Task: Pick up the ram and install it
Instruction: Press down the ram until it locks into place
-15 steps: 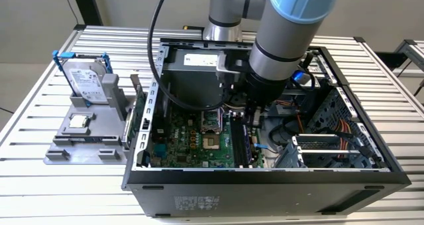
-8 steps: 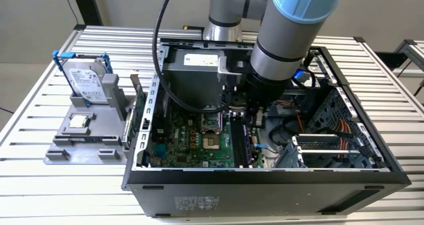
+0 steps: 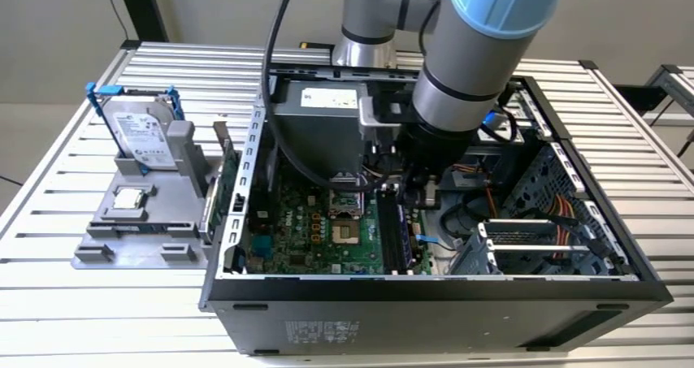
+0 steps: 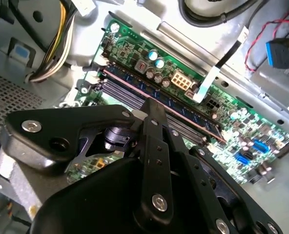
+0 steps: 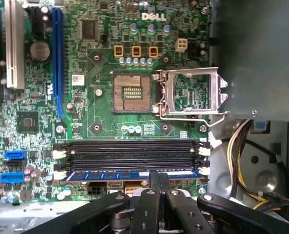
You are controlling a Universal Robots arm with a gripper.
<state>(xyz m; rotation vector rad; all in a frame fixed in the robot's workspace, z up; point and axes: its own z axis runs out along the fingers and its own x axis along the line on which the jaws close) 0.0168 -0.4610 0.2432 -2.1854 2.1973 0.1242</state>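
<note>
The ram [image 5: 110,174] is a long, thin stick standing in the motherboard slot closest to my gripper, beside the empty black slots [image 5: 130,151]. In the second wrist view the ram [image 4: 183,109] runs slantwise across the green board. My gripper [image 5: 159,178] is shut, its two fingertips together at about the middle of the stick's top edge. Nothing is between them. I cannot tell whether they touch it or hover just over it. In the exterior view the gripper [image 3: 418,193] reaches down inside the open computer case [image 3: 434,303].
An open processor socket [image 5: 132,92] with its raised metal frame [image 5: 191,95] lies beyond the slots. Cable bundles [image 5: 242,151] and the drive cage [image 3: 531,246] crowd one side. Outside the case, a grey fixture [image 3: 93,254] holds a hard drive [image 3: 141,132] and a processor chip [image 3: 128,197].
</note>
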